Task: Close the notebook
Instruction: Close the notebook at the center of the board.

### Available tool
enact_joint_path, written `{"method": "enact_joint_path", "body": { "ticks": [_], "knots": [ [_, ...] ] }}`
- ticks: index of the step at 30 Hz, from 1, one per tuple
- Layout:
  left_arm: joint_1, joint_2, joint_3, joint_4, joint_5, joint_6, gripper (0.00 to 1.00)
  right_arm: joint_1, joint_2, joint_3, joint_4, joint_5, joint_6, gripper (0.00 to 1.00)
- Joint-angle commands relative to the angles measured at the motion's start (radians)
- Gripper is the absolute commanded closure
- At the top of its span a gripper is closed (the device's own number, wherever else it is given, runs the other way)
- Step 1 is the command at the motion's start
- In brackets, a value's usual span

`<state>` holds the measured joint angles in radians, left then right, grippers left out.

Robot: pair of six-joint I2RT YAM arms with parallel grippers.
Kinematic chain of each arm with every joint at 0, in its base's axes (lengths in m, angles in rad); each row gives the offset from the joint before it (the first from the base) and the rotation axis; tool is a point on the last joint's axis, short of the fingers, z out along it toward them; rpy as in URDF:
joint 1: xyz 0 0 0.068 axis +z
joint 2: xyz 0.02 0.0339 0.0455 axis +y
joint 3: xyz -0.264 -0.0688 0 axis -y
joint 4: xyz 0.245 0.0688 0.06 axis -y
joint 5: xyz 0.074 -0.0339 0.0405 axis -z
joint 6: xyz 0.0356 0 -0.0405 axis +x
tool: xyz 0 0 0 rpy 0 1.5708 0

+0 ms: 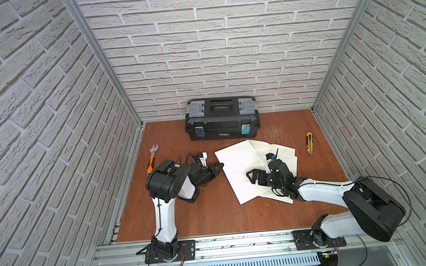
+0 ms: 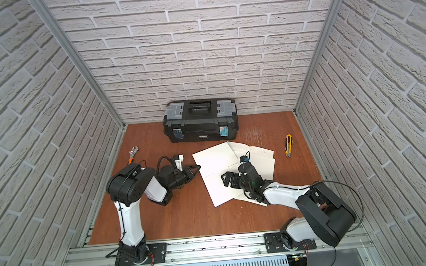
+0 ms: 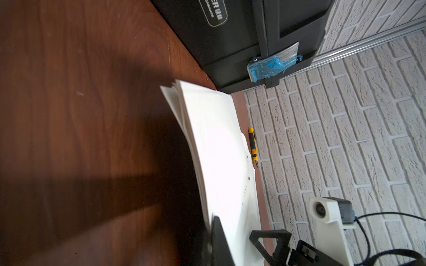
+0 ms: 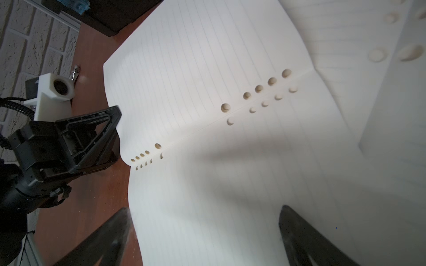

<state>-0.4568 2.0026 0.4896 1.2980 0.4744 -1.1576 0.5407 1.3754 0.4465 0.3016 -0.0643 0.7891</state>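
Just behind notebook (image 1: 236,163), closed toolbox (image 1: 222,123).

Wooden table (image 1: 214,213) with toolbox (image 1: 221,118), wrench (image 1: 152,158), notebook (image 1: 238,160), utility knife (image 1: 309,143)

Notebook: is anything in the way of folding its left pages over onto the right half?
Yes. The right pincer, open, and its arm sit over the notebook around the spine and right half, where the pages gripped by the left pincer must land.
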Motion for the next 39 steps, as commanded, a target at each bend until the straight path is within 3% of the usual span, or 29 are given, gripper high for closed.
{"method": "enact_joint_path", "body": {
  "ticks": [1, 5, 11, 17, 25, 34, 39],
  "knots": [
    [-0.044, -0.089, -0.055, -0.154, -0.039, 0.106, 1.0, 0.007, -0.037, 0.009, -0.071, -0.003, -0.026, 0.0],
    [-0.113, -0.3, -0.067, -0.41, -0.186, 0.251, 1.0, 0.007, -0.1, 0.035, -0.141, 0.012, -0.049, 0.0],
    [-0.274, -0.618, 0.016, -0.871, -0.583, 0.521, 1.0, 0.007, -0.182, 0.056, -0.211, 0.033, -0.066, 0.0],
    [-0.296, -0.708, -0.051, -0.87, -0.744, 0.538, 1.0, 0.006, -0.231, 0.061, -0.243, 0.052, -0.08, 0.0],
    [-0.411, -0.886, -0.115, -0.934, -1.122, 0.607, 1.0, 0.005, -0.239, 0.073, -0.259, 0.061, -0.091, 0.0],
    [-0.483, -1.148, -0.193, -1.063, -1.455, 0.666, 1.0, 0.005, -0.189, 0.072, -0.215, 0.034, -0.085, 0.0],
    [-0.497, -1.125, -0.191, -1.105, -1.513, 0.691, 1.0, 0.006, -0.157, 0.072, -0.174, 0.007, -0.084, 0.0]
  ]
}}
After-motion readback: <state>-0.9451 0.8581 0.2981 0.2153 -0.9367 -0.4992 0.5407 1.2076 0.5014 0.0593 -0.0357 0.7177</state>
